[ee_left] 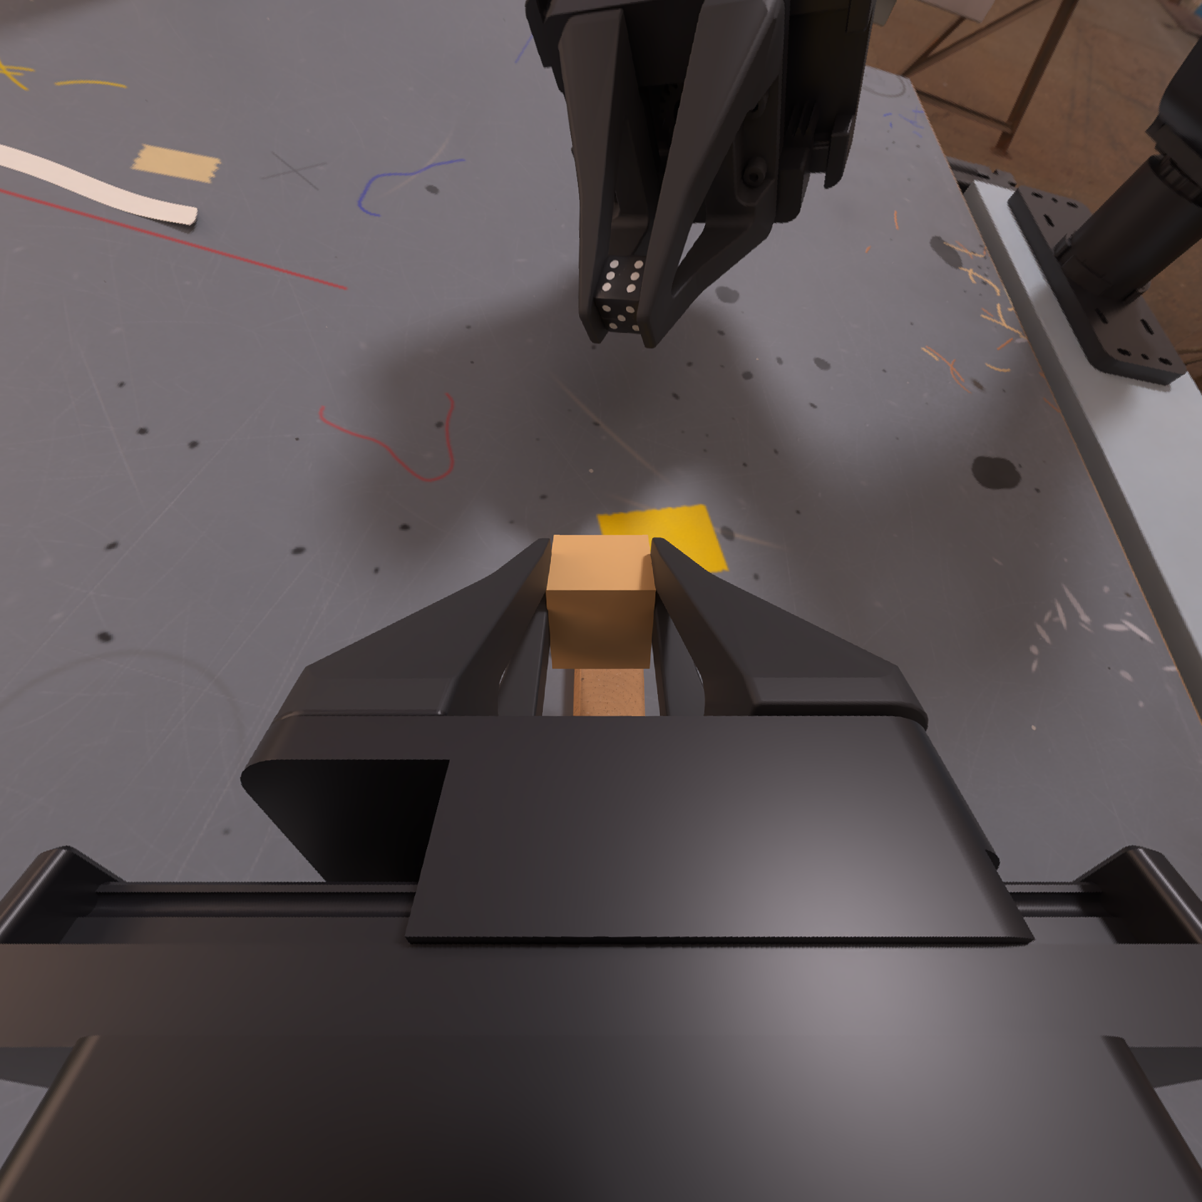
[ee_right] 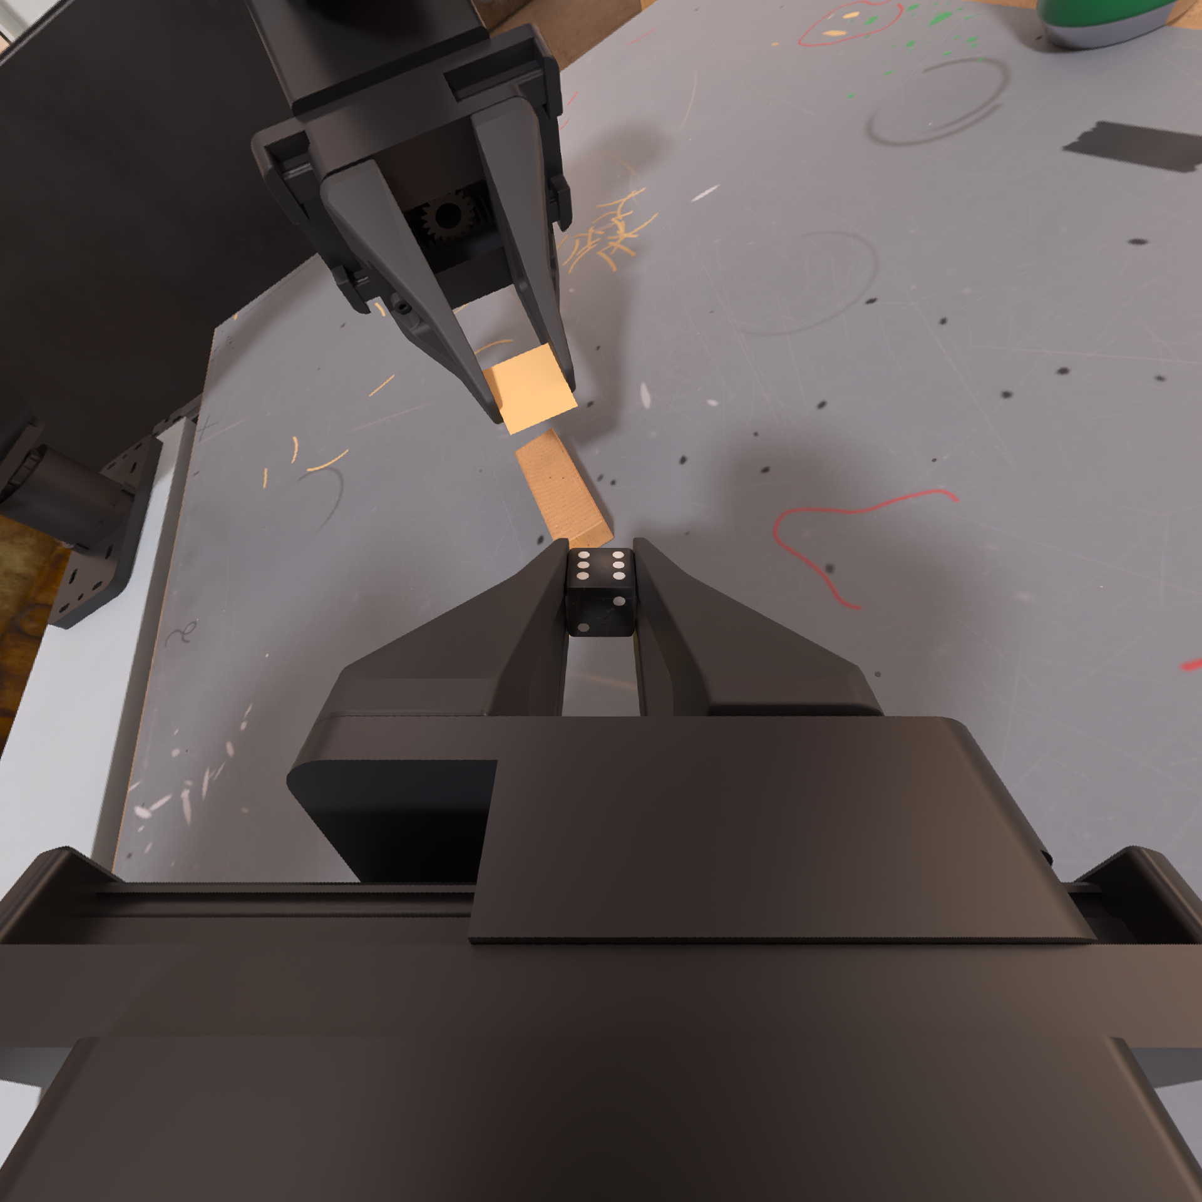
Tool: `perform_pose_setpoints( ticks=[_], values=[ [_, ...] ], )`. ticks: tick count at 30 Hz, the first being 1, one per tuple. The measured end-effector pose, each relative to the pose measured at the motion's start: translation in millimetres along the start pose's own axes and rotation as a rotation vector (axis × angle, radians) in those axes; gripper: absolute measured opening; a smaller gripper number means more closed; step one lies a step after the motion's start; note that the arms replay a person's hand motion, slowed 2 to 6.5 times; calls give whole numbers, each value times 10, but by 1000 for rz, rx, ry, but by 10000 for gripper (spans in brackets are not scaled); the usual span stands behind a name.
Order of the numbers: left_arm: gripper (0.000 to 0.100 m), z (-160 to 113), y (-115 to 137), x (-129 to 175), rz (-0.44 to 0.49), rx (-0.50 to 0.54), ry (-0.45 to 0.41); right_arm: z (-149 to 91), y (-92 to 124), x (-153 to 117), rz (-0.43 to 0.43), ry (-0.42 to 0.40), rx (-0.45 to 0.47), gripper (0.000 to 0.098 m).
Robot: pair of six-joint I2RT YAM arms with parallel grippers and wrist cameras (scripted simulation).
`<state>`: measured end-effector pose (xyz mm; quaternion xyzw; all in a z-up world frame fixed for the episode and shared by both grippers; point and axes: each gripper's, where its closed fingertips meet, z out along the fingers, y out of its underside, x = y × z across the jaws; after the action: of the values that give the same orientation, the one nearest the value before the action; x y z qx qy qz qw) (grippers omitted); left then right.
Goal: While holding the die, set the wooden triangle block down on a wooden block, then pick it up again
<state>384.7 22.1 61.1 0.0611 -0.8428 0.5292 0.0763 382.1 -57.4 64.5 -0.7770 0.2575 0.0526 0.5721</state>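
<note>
The left gripper (ee_left: 600, 553) has its two fingers (ee_left: 676, 579) clamped on one pale wooden triangle block (ee_left: 600, 601), one finger on each side. The block hangs above one flat wooden block (ee_left: 609, 693) lying on the grey counter (ee_left: 227, 520); whether the two touch cannot be told. Seen from the right wrist, the triangle block (ee_right: 532, 388) sits near the flat block's far end (ee_right: 562, 491).

The right gripper (ee_right: 601, 553) has its two fingers (ee_right: 657, 585) closed tight on one black die (ee_right: 600, 592) with white dots, held clear of the counter (ee_right: 910, 403) near the flat block's other end.

On the counter lie one yellow paper square (ee_left: 676, 530) just beyond the left gripper, one tan tape piece (ee_left: 175, 162), one white strip (ee_left: 97, 188) and one dark tape patch (ee_right: 1138, 146). Scribbles and dark specks cover the surface.
</note>
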Motion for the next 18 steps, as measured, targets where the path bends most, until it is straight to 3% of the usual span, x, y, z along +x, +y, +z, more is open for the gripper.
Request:
perform_pose_setpoints(
  ticks=[18],
  values=[
    [251,57,50,-5,18,-53,-21,-1,150,32,-78,31,-105,160]
  ],
)
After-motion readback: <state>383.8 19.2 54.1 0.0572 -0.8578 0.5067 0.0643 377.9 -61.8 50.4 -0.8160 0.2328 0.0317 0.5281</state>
